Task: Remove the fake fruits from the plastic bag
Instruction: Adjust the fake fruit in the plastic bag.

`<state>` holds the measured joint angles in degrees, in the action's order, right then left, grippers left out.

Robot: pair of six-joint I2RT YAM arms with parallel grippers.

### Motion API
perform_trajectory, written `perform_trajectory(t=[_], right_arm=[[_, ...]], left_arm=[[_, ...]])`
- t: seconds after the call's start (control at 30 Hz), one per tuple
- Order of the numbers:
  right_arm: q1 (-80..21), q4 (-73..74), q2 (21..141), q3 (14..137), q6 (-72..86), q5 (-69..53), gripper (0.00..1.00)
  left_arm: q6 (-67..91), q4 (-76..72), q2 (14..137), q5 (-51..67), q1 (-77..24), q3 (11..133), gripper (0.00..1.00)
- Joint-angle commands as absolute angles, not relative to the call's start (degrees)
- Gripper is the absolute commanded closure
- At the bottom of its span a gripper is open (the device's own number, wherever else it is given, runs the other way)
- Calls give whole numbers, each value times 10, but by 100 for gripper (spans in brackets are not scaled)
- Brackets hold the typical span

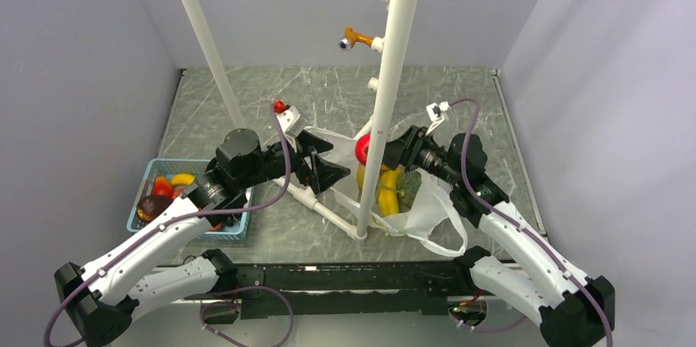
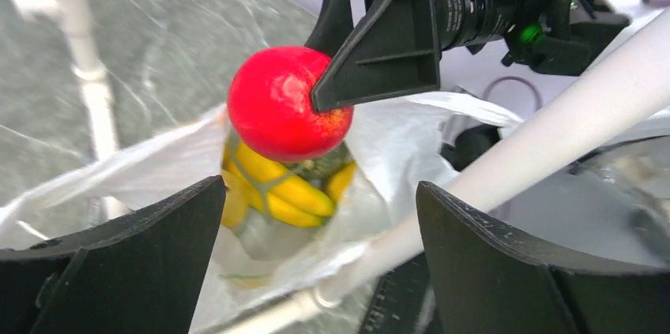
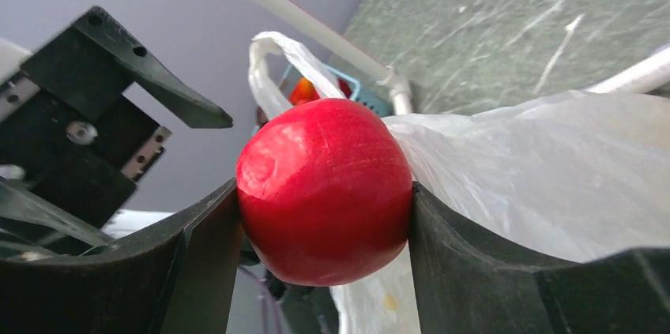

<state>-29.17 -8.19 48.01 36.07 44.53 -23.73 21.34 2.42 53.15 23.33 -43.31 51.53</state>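
- The right pincer (image 3: 324,223) is gripping a red apple (image 2: 284,101) between both fingers, holding it just above the mouth of the plastic bag (image 1: 428,209).
- The left pincer (image 2: 316,223) is standing wide, holding nothing, facing the apple.
- Yellow bananas (image 2: 276,190) are lying inside the bag, which is resting on the bench (image 1: 246,101).
- Other fake fruits (image 1: 168,187) are sitting in the blue basket (image 1: 138,203) at the left.
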Motion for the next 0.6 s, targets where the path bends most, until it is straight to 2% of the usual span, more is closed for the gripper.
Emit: perform_trajectory(t=[0.0,0.27,0.57], right_arm=[[-264,-133,525,434,535,-392,83],[-266,-219,580,459,642,-485,82],[-277,-254,595,460,678,-497,81]], left_arm=[[66,-36,510,131,-463,496,2],[-109,-83,507,112,-507,491,1],[-168,-96,553,111,-539,523,1]])
